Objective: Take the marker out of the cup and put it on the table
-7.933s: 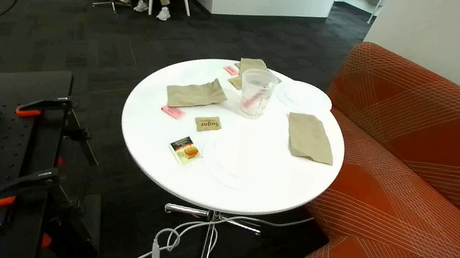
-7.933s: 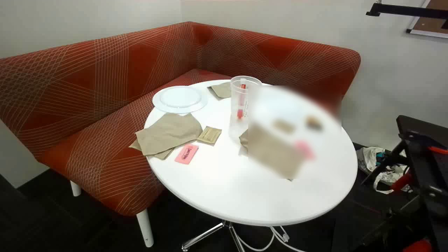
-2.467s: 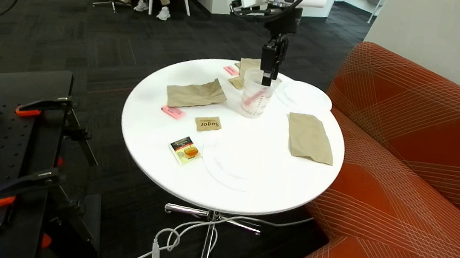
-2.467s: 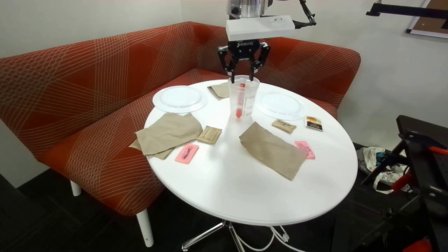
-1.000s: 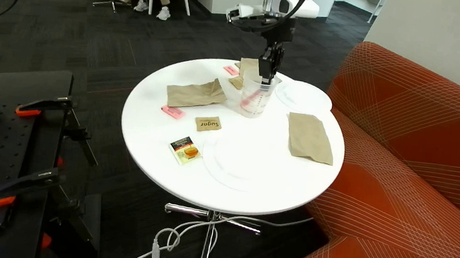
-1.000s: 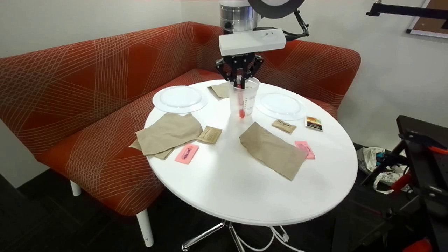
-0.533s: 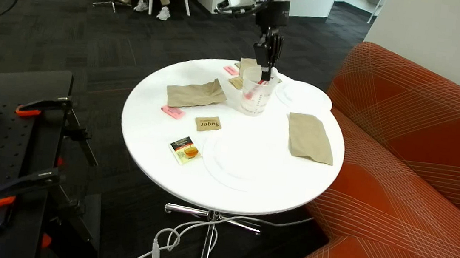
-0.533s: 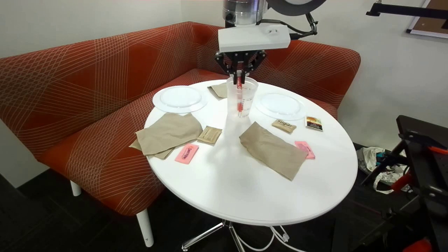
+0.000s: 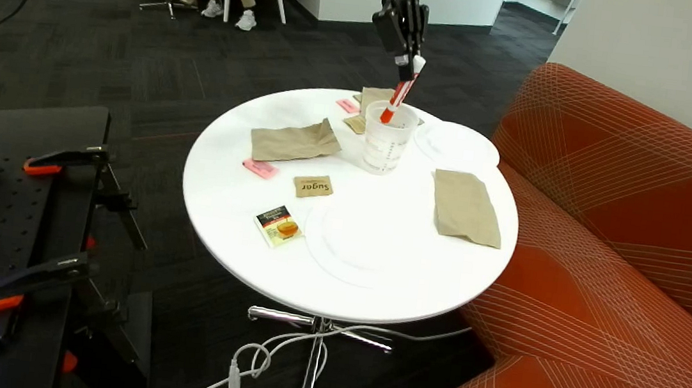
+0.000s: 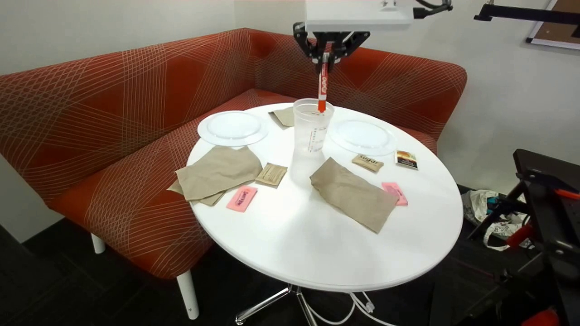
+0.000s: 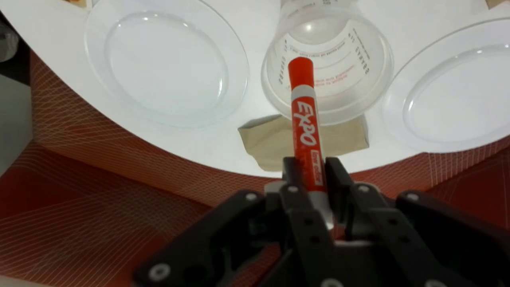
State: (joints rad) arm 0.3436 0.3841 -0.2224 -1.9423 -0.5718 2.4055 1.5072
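Note:
The marker (image 11: 306, 123), a red and white pen with a red cap, is pinched between the fingers of my gripper (image 11: 312, 164), which is shut on its white-ended half. In an exterior view the marker (image 9: 402, 92) leans, cap end down, over the clear cup (image 9: 385, 150). Its red tip overlaps the cup's mouth; whether it is just inside or just above the rim I cannot tell. The cup (image 10: 310, 136) stands upright on the round white table (image 10: 294, 253), and nothing else shows in it. The gripper (image 10: 324, 67) is above the cup in both exterior views.
Clear plates (image 10: 233, 129) flank the cup on the table. Brown napkins (image 10: 353, 194), sugar packets (image 9: 313, 186), pink packets (image 9: 260, 169) and a tea bag packet (image 9: 279, 225) lie around it. An orange sofa (image 10: 136, 136) borders the table.
The gripper came into view, went from open to shut on the marker inside the cup, and has risen with it. The marker is now mostly above the cup, which has stayed almost in place.

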